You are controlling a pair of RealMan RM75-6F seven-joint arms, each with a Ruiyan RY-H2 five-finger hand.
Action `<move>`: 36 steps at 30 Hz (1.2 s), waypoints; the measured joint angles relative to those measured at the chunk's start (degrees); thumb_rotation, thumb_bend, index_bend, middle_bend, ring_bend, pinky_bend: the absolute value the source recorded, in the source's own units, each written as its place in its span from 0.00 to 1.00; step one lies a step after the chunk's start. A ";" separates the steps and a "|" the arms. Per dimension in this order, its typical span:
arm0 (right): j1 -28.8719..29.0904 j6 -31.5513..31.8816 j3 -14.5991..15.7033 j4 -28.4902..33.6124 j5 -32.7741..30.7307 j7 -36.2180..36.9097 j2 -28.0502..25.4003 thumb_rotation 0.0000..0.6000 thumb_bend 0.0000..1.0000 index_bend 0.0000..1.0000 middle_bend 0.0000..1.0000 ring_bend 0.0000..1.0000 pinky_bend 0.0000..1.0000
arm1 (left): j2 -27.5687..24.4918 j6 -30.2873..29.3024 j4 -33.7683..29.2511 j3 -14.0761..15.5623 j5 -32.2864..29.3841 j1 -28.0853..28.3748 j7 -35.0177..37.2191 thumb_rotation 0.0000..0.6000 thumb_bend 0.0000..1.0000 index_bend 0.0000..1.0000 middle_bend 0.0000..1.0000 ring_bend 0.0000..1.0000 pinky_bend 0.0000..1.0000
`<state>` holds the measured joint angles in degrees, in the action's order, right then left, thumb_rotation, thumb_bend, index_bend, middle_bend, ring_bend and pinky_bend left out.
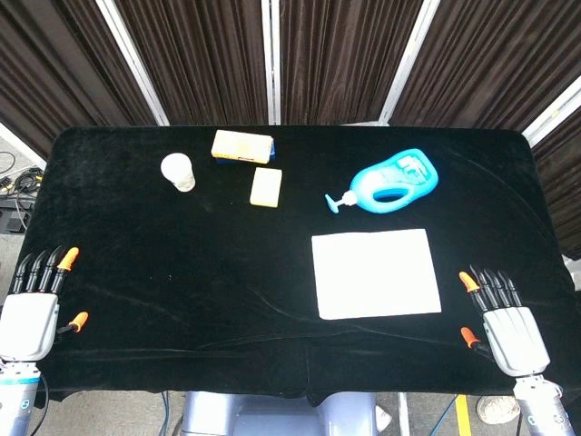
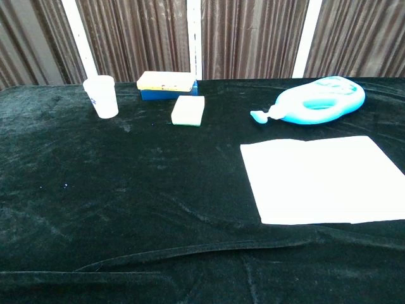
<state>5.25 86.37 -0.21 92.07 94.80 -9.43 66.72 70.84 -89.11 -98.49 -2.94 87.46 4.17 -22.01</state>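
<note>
Both hands, left hand (image 1: 32, 313) and right hand (image 1: 508, 327), are just idling empty with fingers spread, the right one sitting nearest the white cloth (image 1: 375, 272).

No words or numbers read out anywhere here. The white cup (image 2: 101, 95) carries a small bluish mark on its side, too small to make out, and the turquoise pump bottle (image 1: 392, 183) shows a pale label patch near its top in the head view, but the print on it is a blur.
</note>
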 measured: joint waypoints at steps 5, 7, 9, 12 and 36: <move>0.05 -0.17 0.04 -0.03 -0.04 -0.07 0.09 1.00 0.16 0.00 0.00 0.00 0.00 | -0.13 0.06 -0.09 -0.06 -0.13 0.03 0.16 1.00 0.16 0.00 0.00 0.00 0.00; 0.05 -0.29 0.09 -0.05 -0.07 -0.10 0.14 1.00 0.16 0.00 0.00 0.00 0.00 | -0.20 -0.06 -0.15 -0.09 -0.09 0.01 0.31 1.00 0.16 0.00 0.00 0.00 0.00; 0.12 -0.36 0.09 -0.01 -0.02 -0.08 0.23 1.00 0.16 0.00 0.00 0.00 0.00 | -0.30 -0.21 -0.25 -0.13 -0.04 -0.02 0.52 1.00 0.16 0.00 0.00 0.00 0.00; 0.25 -0.55 0.02 -0.08 -0.10 -0.24 0.48 1.00 0.16 0.00 0.00 0.00 0.00 | -0.48 -0.15 -0.31 -0.21 -0.09 0.01 0.82 1.00 0.16 0.00 0.00 0.00 0.00; 7.56 -13.43 -2.03 6.74 -3.69 -16.05 17.21 1.00 0.12 0.00 0.00 0.00 0.00 | -1.49 -0.02 -0.75 -1.05 -1.68 0.09 2.69 1.00 0.16 0.00 0.00 0.00 0.00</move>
<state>12.81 72.94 -2.24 98.81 91.11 -25.47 83.93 69.35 -89.13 -99.24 -3.99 85.79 4.26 -19.33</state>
